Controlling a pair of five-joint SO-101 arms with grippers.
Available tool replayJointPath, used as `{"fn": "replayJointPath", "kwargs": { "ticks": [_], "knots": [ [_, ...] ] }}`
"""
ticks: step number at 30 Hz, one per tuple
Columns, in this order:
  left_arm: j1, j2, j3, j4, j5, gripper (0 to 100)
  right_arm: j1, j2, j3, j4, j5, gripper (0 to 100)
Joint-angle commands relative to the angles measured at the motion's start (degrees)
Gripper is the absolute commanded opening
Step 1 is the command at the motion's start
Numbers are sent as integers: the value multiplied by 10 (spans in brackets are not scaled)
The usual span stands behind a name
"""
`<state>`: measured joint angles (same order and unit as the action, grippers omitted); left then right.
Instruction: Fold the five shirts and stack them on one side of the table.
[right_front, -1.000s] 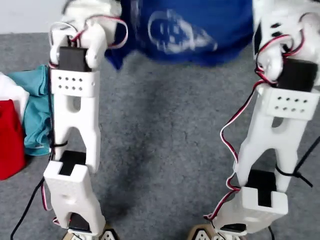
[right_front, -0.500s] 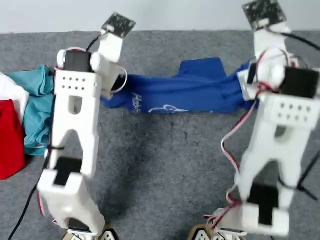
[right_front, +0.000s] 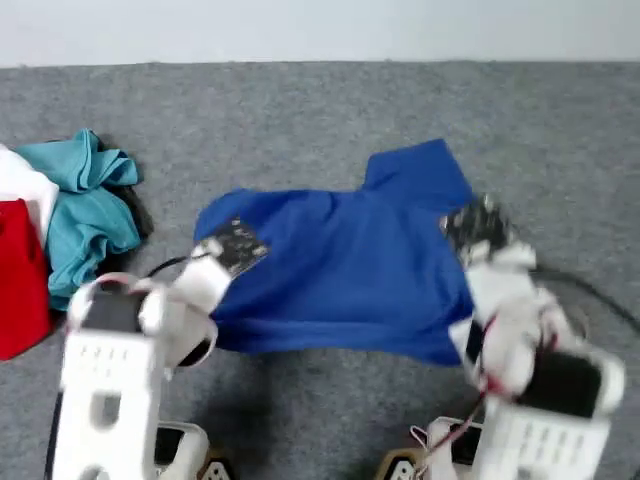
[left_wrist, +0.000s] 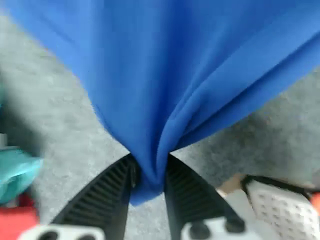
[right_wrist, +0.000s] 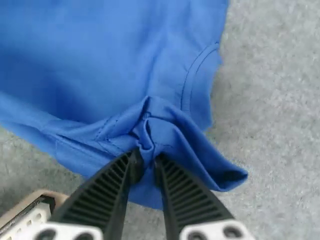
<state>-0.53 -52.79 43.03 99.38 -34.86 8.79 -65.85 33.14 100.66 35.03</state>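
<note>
High: blue short-sleeve fabric shirt (right_front: 340, 270) spread flat mid-way on grey carpeted table (right_front: 300, 110). White plastic left arm (right_front: 110, 370) at shirt's near-left corner, white plastic right arm (right_front: 520, 340) at its near-right edge. Crumpled teal fabric shirt (right_front: 85, 205) far left, beside red cloth (right_front: 20, 280) and white cloth (right_front: 20, 185) at left edge, apart from blue one.

L wrist: left gripper (left_wrist: 149, 175) pinched narrow on bunched fold of blue fabric, grey table underneath.

R wrist: right gripper (right_wrist: 145, 162) clamped on gathered seam at shirt edge, curved stitched hem just beyond.
</note>
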Motion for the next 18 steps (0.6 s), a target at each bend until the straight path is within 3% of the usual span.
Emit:
{"fn": "replayJointPath", "kwargs": {
  "ticks": [1,4,8,14,18],
  "knots": [
    [-21,-104,22,13,-13,13,18,-94,58,22,-18,9],
    [-18,-119,29,-4,-11,13,16,-81,69,1,-23,9],
    [-18,-43,51,-59,-11,13,15,6,69,-62,-22,9],
    [-18,179,44,-229,-11,13,14,189,51,-249,-25,9],
    [-18,356,-44,-319,-11,13,8,309,-14,-349,-26,9]
  ]
}}
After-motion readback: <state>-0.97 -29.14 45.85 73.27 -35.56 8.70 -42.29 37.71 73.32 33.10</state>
